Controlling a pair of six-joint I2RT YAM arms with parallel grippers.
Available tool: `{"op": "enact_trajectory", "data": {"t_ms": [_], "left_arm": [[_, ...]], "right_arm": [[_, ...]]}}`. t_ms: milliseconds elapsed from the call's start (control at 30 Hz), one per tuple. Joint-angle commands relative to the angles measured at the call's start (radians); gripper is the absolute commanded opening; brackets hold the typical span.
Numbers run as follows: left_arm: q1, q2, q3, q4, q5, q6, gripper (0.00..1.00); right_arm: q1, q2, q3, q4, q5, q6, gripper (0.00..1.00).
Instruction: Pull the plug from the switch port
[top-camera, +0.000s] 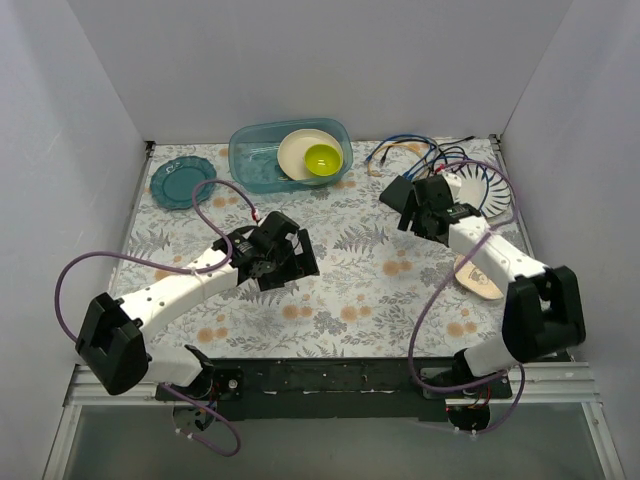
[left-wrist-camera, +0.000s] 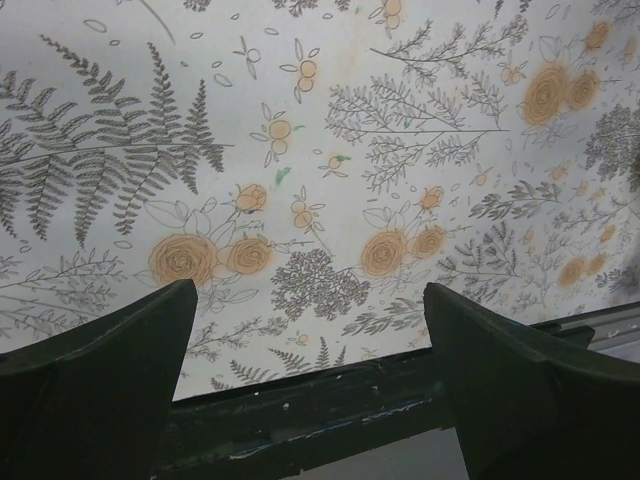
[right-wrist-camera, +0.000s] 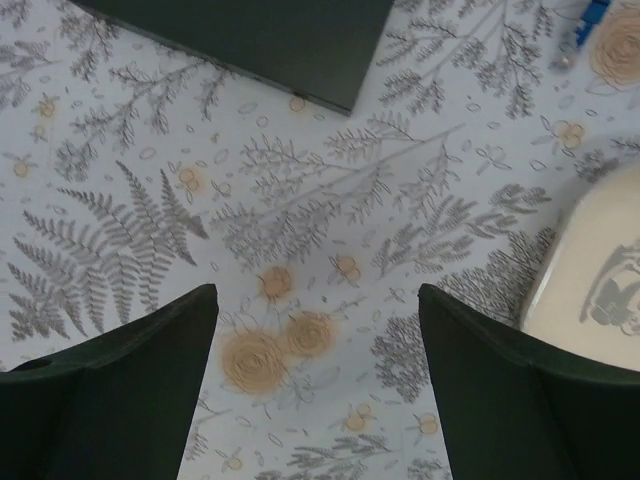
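The switch, near the far right corner of the desk, is likely light, rigid and slide-prone; brace its flat top. Left gripper and right gripper: jaws apart.

Plain white walls enclose a floral-patterned table on three sides.

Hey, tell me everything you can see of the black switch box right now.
The switch shows only in part, at the top of the right wrist view: a flat, matte black box, plastic by its look, with one square corner and a thin side edge. It lies flat on the floral tablecloth, ahead of the open right gripper and apart from it. Nothing touches the visible part; no sockets or plug show.
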Motion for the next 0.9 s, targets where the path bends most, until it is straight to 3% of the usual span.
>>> {"op": "enact_trajectory", "data": {"t_ms": [0, 100, 333, 400, 567, 867], "left_arm": [[-0.002, -0.094, -0.036, -0.075, -0.057, 0.01, 0.98], [0.0, -0.138, -0.05, -0.099, -0.084, -0.001, 0.98], [0.0, -0.193, -0.099, -0.141, -0.127, -0.037, 0.98], [0.0, -0.189, -0.103, -0.153, -0.131, -0.037, 0.98], [0.0, -0.161, -0.091, -0.199, -0.154, -0.034, 0.98], [0.0, -0.158, -0.063, -0.262, -0.193, -0.03, 0.98]], "right_arm": [[-0.061, 0.166, 0.224, 0.105, -0.038, 0.058, 0.81], [-0.101, 0.328, 0.333, 0.087, -0.018, 0.087, 0.68], [-0.178, 0.554, 0.603, 0.087, -0.067, 0.095, 0.57], [-0.187, 0.615, 0.721, 0.041, -0.078, 0.081, 0.49], [-0.21, 0.706, 0.763, 0.06, -0.097, 0.092, 0.34], [-0.227, 0.849, 0.899, 0.017, -0.087, 0.137, 0.26]]}}
